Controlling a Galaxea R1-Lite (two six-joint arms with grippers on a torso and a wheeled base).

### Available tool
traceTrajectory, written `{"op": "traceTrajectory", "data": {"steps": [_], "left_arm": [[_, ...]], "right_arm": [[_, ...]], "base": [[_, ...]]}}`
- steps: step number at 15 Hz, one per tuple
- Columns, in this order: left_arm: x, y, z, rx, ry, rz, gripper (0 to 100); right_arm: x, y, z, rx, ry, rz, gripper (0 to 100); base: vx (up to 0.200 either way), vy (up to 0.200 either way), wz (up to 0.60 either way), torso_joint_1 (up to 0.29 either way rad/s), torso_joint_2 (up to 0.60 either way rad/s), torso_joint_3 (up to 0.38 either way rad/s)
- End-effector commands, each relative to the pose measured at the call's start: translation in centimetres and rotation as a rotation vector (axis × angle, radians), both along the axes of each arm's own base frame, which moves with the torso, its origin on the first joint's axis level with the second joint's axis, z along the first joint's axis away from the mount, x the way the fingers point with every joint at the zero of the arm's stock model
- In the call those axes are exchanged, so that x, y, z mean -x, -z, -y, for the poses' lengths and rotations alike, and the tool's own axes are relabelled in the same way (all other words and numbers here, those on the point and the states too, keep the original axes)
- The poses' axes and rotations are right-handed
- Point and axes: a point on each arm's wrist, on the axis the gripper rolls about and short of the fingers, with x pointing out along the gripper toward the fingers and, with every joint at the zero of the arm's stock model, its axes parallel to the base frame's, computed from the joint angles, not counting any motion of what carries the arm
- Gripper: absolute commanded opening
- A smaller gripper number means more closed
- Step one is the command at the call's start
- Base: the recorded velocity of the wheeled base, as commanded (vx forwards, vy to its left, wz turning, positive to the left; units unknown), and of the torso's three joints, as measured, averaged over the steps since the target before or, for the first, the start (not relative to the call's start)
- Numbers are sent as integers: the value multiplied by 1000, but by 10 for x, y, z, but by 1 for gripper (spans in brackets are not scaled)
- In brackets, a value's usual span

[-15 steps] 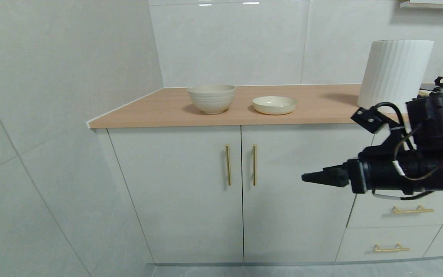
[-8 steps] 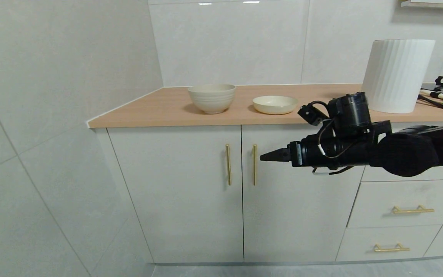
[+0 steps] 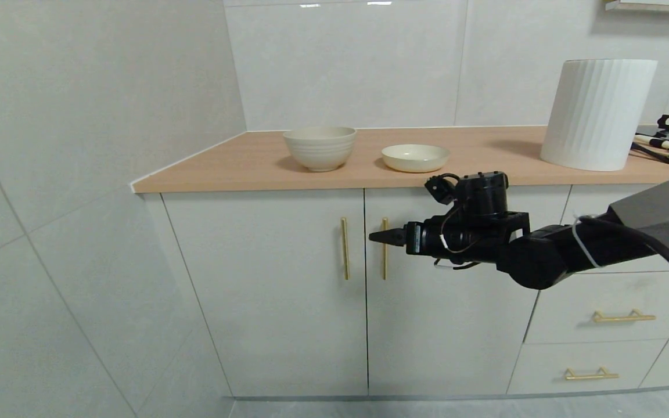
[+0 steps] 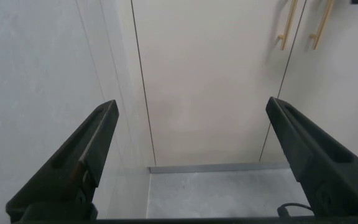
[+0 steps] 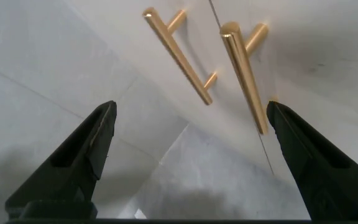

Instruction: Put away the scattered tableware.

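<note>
While my right jaws hang spread at the door handle, the bowl and dish sit apart on the desk. My left jaws are spread too, facing the cabinet.

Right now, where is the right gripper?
In the head view, the right gripper hangs in front of the cabinet doors, its tip at the right door's gold handle, below the shallow dish.

Bright, even light; glare high on the wall tiles, soft shadow beside the bowl.
</note>
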Motion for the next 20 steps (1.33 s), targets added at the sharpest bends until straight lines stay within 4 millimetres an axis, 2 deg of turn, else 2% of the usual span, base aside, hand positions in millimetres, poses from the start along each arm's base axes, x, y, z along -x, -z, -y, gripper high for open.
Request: {"op": "traceTrajectory", "data": {"steps": [1, 5, 9, 15, 20], "left_arm": [[0, 0, 0, 0, 0, -1, 100], [0, 0, 0, -2, 0, 0, 100], [0, 0, 0, -2, -1, 0, 100], [0, 0, 0, 0, -1, -1, 100], [0, 0, 0, 0, 0, -1, 100]], "right_arm": [[-9, 19, -7, -1, 10, -24, 100], [-19, 34, -14, -59, 23, -37, 100], [-23, 37, -17, -100, 29, -9, 100], [-28, 49, -30, -114, 31, 28, 100], [-23, 55, -36, -106, 8, 12, 100]], "base": [[0, 0, 0, 0, 0, 0], [0, 0, 0, 0, 0, 0], [0, 0, 0, 0, 0, 0], [0, 0, 0, 0, 0, 0], [0, 0, 0, 0, 0, 0]]}}
